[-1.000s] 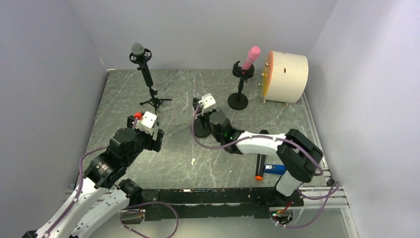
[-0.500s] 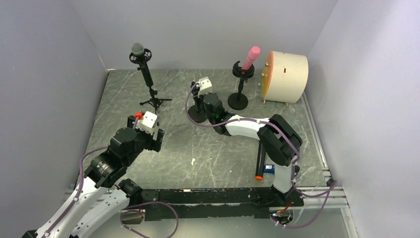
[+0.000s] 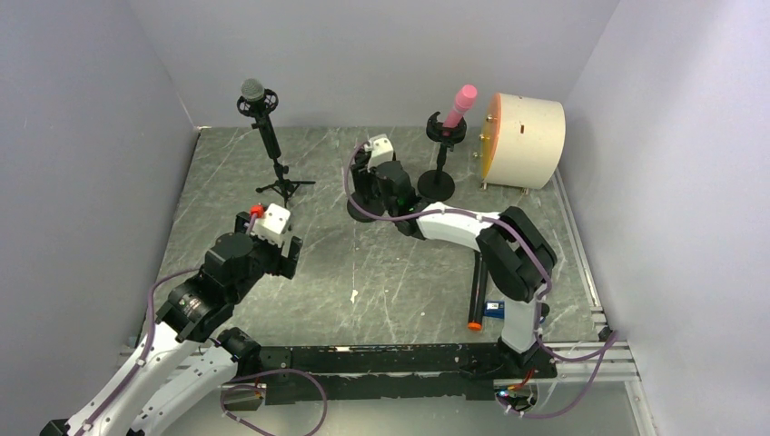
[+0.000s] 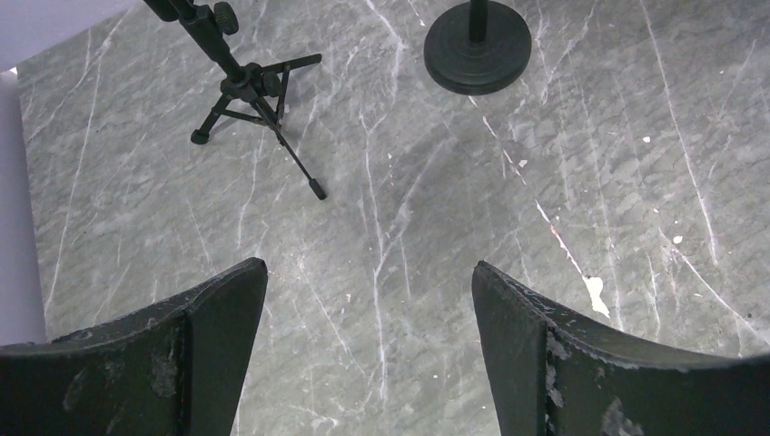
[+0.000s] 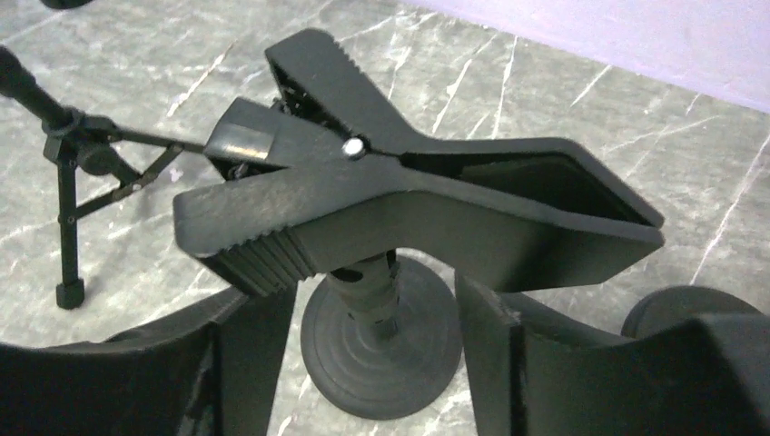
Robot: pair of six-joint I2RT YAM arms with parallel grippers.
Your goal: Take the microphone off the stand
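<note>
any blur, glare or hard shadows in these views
top external: even soft light, sharp throughout, only faint shadows under the tripod stand; left wrist: marble table crisp, one soft shadow across it, gripper fingers dark at the bottom edge; right wrist: clamp fills the frame, a dull glare patch beside its rivet, no motion blur visible.

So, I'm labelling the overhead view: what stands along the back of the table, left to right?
Grey-headed microphone on its tripod stand → right gripper → pink microphone → cream drum.
</note>
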